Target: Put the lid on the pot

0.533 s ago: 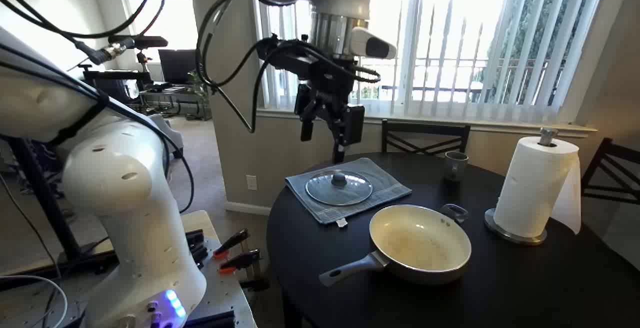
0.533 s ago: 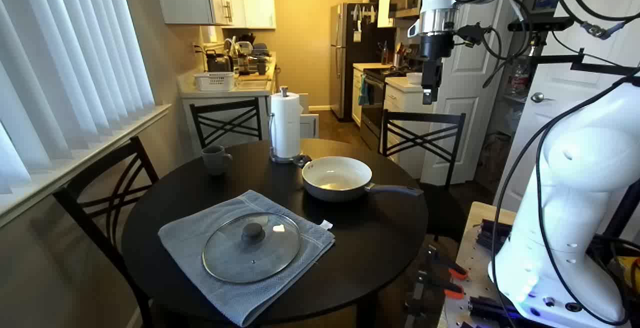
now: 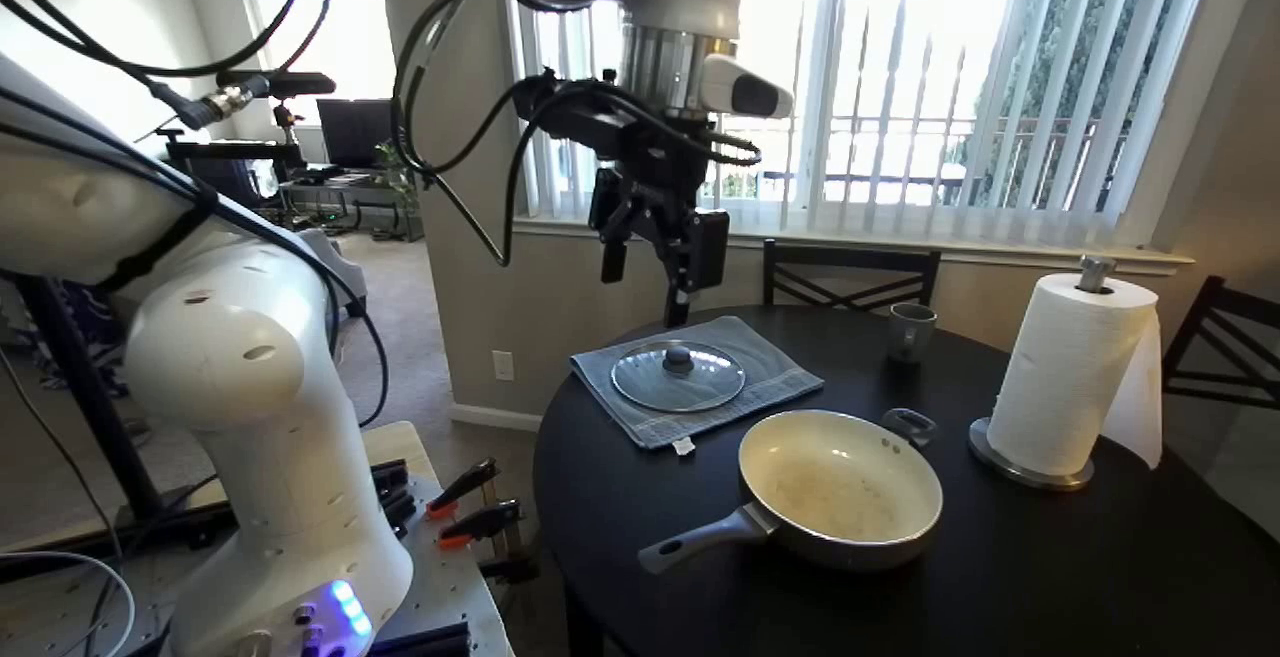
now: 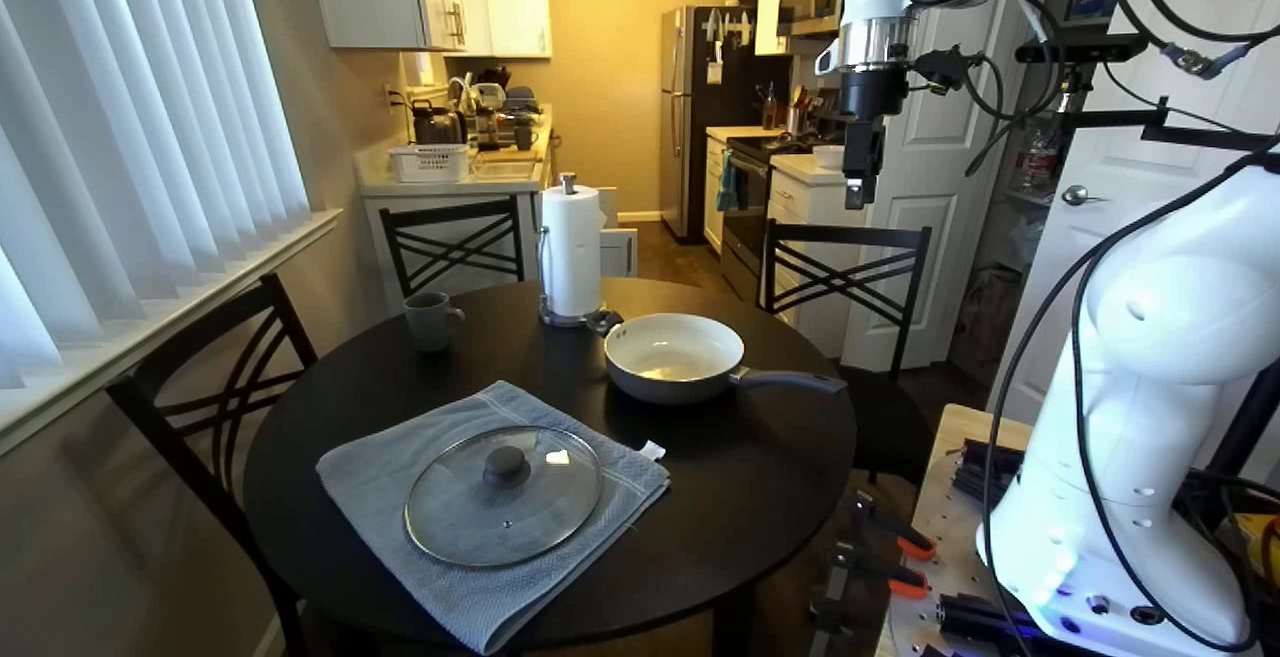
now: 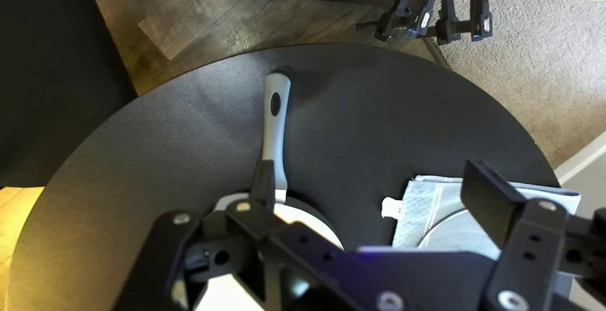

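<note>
The lid [image 3: 650, 389] is a round see-through disc with a dark centre knob. It lies flat, knob up, on the folded grey-blue cloth in both exterior views [image 4: 470, 512]. Part of it shows in the wrist view [image 5: 461, 233]. The pot [image 3: 840, 482], a cream-lined pan with a long grey handle, stands uncovered on the table beside the cloth [image 4: 672, 349]. In the wrist view its handle [image 5: 274, 121] shows, but the gripper hides much of its bowl. My gripper [image 3: 660, 267] hangs high above the table, open with nothing between its fingers [image 5: 378, 190].
The cloth [image 3: 765, 357] lies on the round dark table [image 3: 610, 497]. A paper towel roll [image 3: 1070, 377] stands past the pot. A grey mug [image 4: 430, 322] stands at the window side. Chairs [image 4: 845, 272] surround the table. Clamps [image 3: 480, 517] stick out from the robot's bench.
</note>
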You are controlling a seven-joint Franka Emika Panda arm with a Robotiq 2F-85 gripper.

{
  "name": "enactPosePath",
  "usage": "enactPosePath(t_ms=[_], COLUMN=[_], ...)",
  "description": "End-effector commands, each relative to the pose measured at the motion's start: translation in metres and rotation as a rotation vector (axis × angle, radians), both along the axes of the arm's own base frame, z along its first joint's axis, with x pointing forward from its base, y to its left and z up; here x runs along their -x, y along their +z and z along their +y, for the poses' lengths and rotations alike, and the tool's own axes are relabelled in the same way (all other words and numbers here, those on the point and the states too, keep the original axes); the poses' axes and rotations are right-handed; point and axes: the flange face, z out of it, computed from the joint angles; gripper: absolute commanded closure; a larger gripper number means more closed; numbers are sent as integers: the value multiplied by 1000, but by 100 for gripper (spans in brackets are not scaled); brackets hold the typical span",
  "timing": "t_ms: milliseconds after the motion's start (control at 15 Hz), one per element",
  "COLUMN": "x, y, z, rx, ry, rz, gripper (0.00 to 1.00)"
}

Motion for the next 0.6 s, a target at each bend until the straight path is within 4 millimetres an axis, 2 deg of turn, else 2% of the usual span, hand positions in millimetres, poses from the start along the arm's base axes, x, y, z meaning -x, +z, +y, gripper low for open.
enactPosePath(t_ms=[0,200,267,400,533], x=[0,0,-4,-12,-20], y=[0,0,1,3,7], z=[0,0,12,54,109], rx=[0,0,4,18,17], ry=[0,0,15,73,144], rz=[1,1,-6,-16,-37], gripper=[0,0,0,0,0])
